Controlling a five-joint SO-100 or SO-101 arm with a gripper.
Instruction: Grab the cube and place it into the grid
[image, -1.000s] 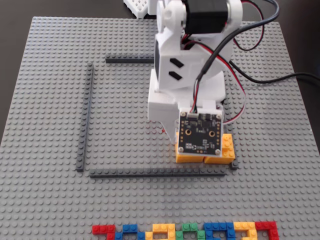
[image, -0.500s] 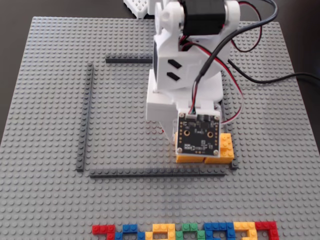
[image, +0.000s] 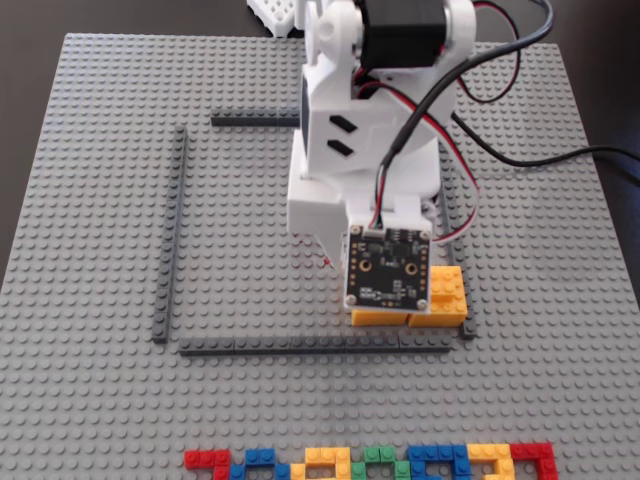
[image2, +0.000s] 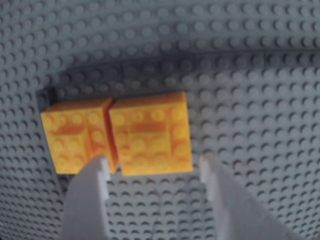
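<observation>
- The jaws (image2: 152, 172) stand open in the wrist view, with nothing held; the two pale fingers (image2: 97, 175) straddle the near edge of one yellow block, the left finger just at the seam between the two blocks.
- The cube (image2: 150, 132) is the right-hand block in the wrist view. It sits pressed against its twin block (image2: 75, 135), both on the studded plate.
- In the fixed view both blocks lie in the near right corner of the grid (image: 172, 230), partly hidden under the arm (image: 370, 150) and its camera board (image: 390, 270). Much of the right block and the near edge of the left one show.
- Handling, as a judgement: the cube is rigid, light plastic with smooth, somewhat slippery side walls. Grip it across two opposite flat sides, low on the body.
- The left finger needs room at the seam; the twin block may be nudged or pinched along with it.
- The studs may hold the cube to the plate, so a firm lift could be needed.
- Surface: a grey studded baseplate (image: 90, 400) on a dark counter (image: 25, 40); a row of multicoloured bricks (image: 370, 465) lies along the near edge.
</observation>
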